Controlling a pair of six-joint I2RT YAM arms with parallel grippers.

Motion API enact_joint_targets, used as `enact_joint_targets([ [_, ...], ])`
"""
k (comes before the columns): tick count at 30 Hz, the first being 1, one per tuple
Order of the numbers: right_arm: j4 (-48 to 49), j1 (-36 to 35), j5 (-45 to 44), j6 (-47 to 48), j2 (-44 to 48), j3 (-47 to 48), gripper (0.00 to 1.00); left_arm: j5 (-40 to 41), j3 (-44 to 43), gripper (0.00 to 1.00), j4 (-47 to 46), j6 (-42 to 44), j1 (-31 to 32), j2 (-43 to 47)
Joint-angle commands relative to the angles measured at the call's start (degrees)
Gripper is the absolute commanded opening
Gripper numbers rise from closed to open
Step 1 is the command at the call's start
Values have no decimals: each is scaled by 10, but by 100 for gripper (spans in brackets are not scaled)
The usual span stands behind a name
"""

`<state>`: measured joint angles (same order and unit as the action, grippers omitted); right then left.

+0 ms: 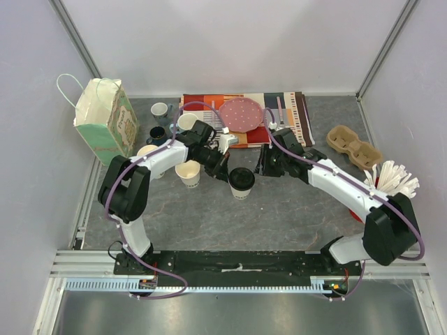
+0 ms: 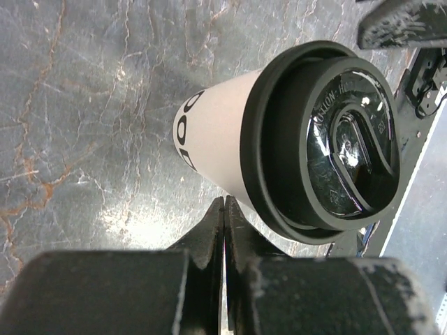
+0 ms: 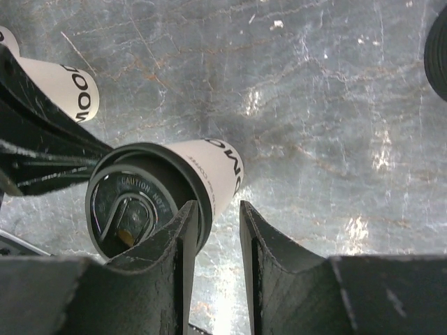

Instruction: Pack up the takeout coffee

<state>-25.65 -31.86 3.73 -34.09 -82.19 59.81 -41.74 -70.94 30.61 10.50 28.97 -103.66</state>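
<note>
A cream-white paper cup with a black lid (image 1: 242, 181) stands on the grey table between my two grippers. A second cream cup (image 1: 188, 172) stands open, without a lid, to its left. My left gripper (image 1: 222, 167) is shut and empty. In the left wrist view its tips (image 2: 224, 202) sit just beside the lidded cup's wall (image 2: 216, 139). My right gripper (image 1: 264, 165) is on the cup's right, jaws a little apart and empty. In the right wrist view (image 3: 216, 204) the lidded cup (image 3: 202, 164) lies left of the fingers, and the open cup (image 3: 70, 91) is farther off.
A green-and-white paper bag (image 1: 105, 122) stands at the back left. A brown cup carrier (image 1: 355, 148) lies at the right, with white utensils (image 1: 391, 180) near it. Small mugs (image 1: 160, 109) and a pink plate (image 1: 241, 114) on a striped mat sit behind.
</note>
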Motion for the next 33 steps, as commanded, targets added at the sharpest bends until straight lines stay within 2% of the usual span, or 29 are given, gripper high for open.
enact_joint_targets([
  [1,-22,2,-3,-21,60,-23,38,-20,-36,3,-17,-14,2,-4],
  [5,-41,1,-23,31,92,-1,40,-5,-43,3,-7,-3,-2,7],
  [7,-31,-6,-2,88,99,26,39,0,-39,3,-5,2,-8,17],
  [8,-24,-14,9,105,98,35,27,1,-37,3,1,4,-14,21],
  [10,-12,-64,33,157,78,67,17,3,-33,3,7,8,-20,25],
  [11,-12,-84,41,173,65,79,6,3,-32,3,11,9,-25,29],
  [12,-12,-112,52,183,53,102,0,3,-28,3,14,11,-27,32],
  [16,-17,-135,69,198,4,145,0,3,-8,3,14,12,-36,49],
  [20,1,-135,56,191,6,166,0,-2,3,3,15,9,-37,53],
  [23,35,-133,58,173,8,134,0,-17,5,3,10,0,-37,44],
  [25,70,-120,74,165,-9,81,0,-25,6,3,9,-3,-37,36],
  [30,147,-39,120,134,-60,-48,0,-41,12,3,9,-5,-28,35],
  [33,164,-36,125,128,-62,-78,0,-46,15,3,9,-4,-23,42],
])
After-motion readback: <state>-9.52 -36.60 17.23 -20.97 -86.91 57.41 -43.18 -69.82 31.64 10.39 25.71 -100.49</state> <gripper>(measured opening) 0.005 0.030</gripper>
